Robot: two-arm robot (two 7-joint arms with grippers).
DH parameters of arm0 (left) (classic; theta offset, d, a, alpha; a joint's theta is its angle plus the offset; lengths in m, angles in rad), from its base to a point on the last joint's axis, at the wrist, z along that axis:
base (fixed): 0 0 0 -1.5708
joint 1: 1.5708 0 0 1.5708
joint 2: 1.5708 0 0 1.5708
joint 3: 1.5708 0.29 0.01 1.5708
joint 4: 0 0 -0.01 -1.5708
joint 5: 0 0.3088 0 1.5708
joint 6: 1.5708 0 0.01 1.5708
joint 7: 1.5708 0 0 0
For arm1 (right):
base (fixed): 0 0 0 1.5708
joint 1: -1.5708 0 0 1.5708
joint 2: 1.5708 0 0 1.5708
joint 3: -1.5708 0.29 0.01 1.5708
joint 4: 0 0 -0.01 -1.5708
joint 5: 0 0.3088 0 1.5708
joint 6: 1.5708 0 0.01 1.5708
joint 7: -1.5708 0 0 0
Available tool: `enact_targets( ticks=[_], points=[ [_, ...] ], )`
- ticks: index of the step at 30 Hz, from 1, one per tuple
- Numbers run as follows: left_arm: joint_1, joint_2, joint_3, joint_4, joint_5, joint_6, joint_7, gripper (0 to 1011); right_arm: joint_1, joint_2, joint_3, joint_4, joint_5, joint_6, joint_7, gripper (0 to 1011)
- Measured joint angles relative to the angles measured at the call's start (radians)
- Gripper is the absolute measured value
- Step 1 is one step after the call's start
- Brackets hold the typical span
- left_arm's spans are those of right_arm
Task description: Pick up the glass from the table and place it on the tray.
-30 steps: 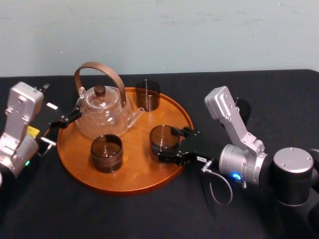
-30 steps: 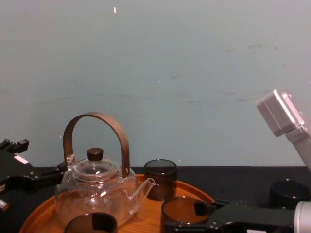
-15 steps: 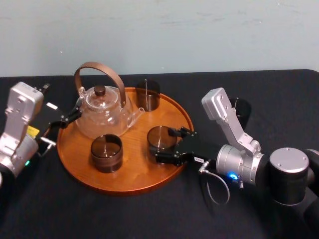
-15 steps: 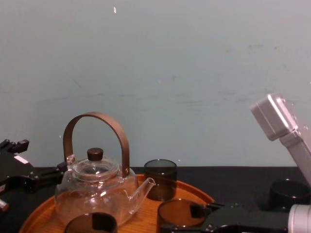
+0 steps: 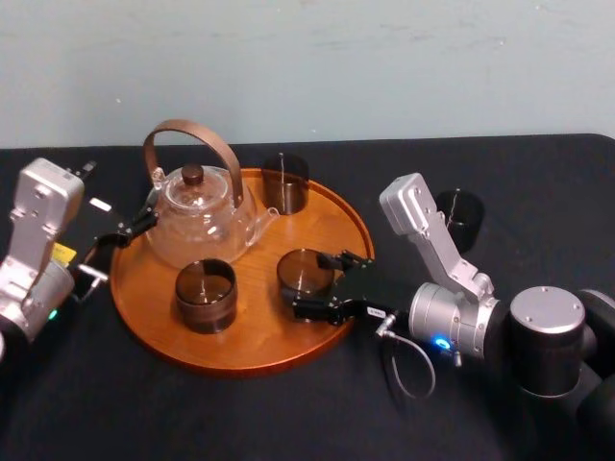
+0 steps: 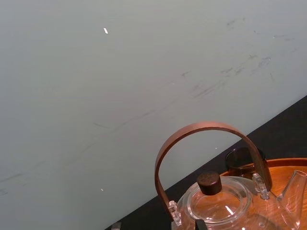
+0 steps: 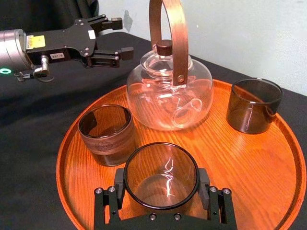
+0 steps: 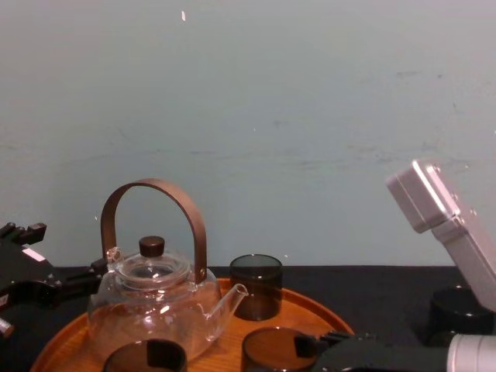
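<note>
Right gripper (image 5: 314, 282) is clamped on the glass (image 5: 303, 272), which is held upright over the tray (image 5: 240, 338) at its 3 o'clock side, so a straight-down set is probably all that's needed. Left gripper (image 5: 135, 226) is parked open at 9 o'clock.

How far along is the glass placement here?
Done: the glass is off the table, over the tray. In hand: the right end effector is shut on it. Remaining: set down, release. The left end effector sits open by the teapot.
</note>
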Motion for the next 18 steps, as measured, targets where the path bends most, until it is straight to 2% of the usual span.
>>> enact_targets(
  ticks=[18],
  points=[
    [0.000, 0.000, 0.000, 0.000, 0.000, 0.000, 0.000, 1001, 0.010, -0.006, -0.007, 0.015, 0.011, 0.025, 0.003, 900]
  ],
)
